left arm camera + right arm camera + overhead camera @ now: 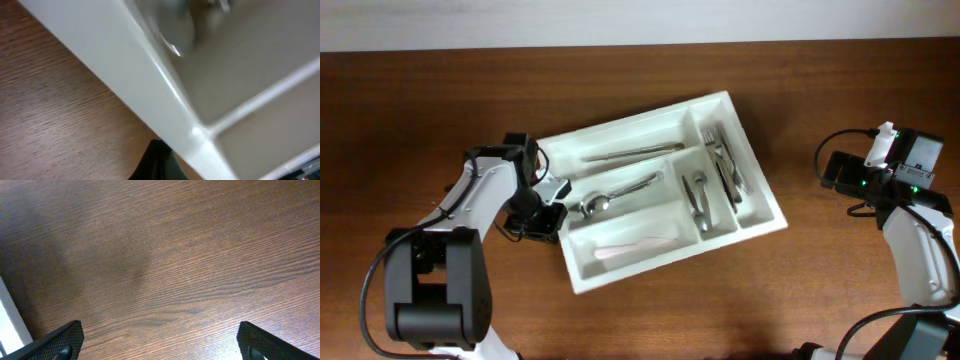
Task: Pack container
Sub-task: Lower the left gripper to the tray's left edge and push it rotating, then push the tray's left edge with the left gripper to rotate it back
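Observation:
The white cutlery tray (620,124) lies tilted in the middle of the brown table. It holds a long utensil (630,153), a spoon (615,195), a pale utensil (635,250), another spoon (698,200) and forks (725,165). My left gripper (548,215) is shut and empty, its tips against the outside of the tray's left wall. In the left wrist view the tips (159,162) sit just below the tray's rim (150,85), with a blurred spoon bowl (172,25) inside. My right gripper (830,168) is open and empty over bare table, right of the tray (160,345).
The table's far edge meets a pale wall (640,20) along the top. Bare wood (165,255) lies under my right gripper, and a white edge (9,320) shows at the left of the right wrist view.

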Motion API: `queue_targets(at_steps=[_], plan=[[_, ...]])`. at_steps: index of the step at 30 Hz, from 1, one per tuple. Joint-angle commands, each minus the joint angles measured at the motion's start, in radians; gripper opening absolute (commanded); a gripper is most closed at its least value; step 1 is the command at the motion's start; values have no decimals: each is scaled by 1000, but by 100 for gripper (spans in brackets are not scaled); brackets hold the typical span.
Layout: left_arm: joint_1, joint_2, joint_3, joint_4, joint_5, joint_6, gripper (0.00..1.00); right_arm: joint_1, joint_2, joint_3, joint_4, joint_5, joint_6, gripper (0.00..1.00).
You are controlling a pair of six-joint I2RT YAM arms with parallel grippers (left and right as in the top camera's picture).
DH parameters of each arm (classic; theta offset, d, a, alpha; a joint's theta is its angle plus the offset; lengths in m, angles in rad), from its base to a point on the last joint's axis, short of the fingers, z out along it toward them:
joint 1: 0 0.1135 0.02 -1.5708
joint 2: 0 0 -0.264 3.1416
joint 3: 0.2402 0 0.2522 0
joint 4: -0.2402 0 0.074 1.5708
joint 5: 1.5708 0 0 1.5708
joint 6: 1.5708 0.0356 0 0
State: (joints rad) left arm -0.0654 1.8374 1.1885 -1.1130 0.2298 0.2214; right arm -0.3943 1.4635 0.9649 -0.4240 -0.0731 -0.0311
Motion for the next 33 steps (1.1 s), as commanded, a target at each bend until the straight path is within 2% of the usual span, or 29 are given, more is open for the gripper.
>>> queue_targets(at_steps=[1,7,11,16,23,33], plan=[[28,-3,-7,9,-102,-110,4,-5,4,11,0,-2,-6,99],[154,-3,-6,61,-102,-138,9,-5,4,11,0,-2,-6,99],[211,-3,-6,106,2,-103,10,-5,4,11,0,-2,-6,99],[206,-3,-6,128,103,-100,10,-5,4,11,0,-2,-6,99],[179,-3,-6,238,107,-123,16,-5,4,11,0,-2,-6,99],[186,-3,-6,383,107,-131,18,-5,4,11,0,-2,-6,99]])
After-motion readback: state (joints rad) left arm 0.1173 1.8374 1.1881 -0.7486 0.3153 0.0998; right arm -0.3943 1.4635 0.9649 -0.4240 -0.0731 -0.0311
